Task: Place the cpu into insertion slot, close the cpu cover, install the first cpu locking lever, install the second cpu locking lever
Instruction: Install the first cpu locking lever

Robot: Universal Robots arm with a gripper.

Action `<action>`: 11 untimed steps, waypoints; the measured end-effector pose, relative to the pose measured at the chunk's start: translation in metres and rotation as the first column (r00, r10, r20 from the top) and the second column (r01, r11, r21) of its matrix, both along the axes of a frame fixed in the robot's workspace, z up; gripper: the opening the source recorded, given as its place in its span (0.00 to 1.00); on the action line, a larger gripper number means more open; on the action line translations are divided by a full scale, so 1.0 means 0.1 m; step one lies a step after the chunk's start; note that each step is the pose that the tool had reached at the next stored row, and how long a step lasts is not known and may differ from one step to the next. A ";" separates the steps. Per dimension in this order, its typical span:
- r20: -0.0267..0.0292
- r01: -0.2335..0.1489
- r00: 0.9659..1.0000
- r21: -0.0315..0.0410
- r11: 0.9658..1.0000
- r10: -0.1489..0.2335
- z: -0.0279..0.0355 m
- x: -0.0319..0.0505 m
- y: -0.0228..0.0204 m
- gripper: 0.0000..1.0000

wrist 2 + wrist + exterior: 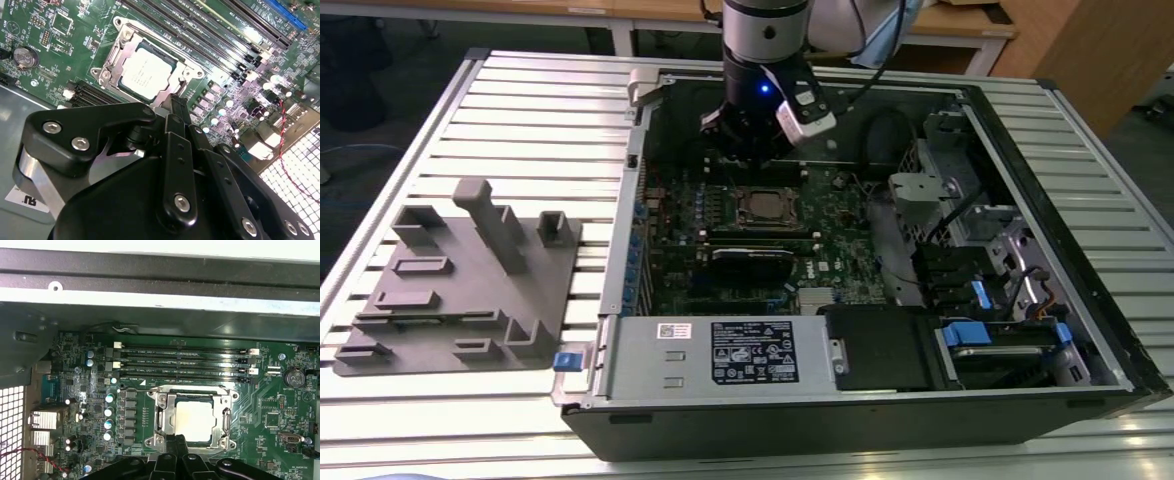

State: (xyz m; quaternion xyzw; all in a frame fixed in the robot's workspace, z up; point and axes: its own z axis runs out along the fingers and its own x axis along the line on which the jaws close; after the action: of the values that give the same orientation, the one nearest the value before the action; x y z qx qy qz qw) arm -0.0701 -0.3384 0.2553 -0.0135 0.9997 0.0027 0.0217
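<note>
The cpu point(144, 75) point(194, 419), with a pale metal top, lies flat in the insertion slot point(767, 207) on the green motherboard. The cpu cover point(165, 416) point(116, 59), a metal frame with a square cut-out, lies down around the chip. Thin lever rods run along the frame's edges; I cannot tell whether they are latched. My gripper point(177, 102) point(176, 439) point(747, 160) hovers just above the socket's edge. Its black fingers are pressed together and shut, with nothing between them.
The open computer case point(1067, 200) lies on a slatted metal table. Long memory slots point(185, 362) run beside the socket. A black module point(754, 256), a power supply point(720, 350), and drive bays with cables point(987, 290) surround the board. A grey fixture block point(460, 270) sits at the exterior view's left.
</note>
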 end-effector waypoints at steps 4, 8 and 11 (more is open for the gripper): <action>0.000 0.000 1.000 0.000 1.000 0.000 0.037 0.000 0.001 0.11; 0.000 0.000 1.000 0.000 1.000 0.000 0.061 0.001 0.001 0.11; 0.000 0.000 1.000 0.000 1.000 0.000 0.064 0.000 0.001 0.11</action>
State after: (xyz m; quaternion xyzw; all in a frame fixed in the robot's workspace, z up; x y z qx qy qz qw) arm -0.0701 -0.3383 0.2616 -0.0135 0.9997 0.0028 0.0217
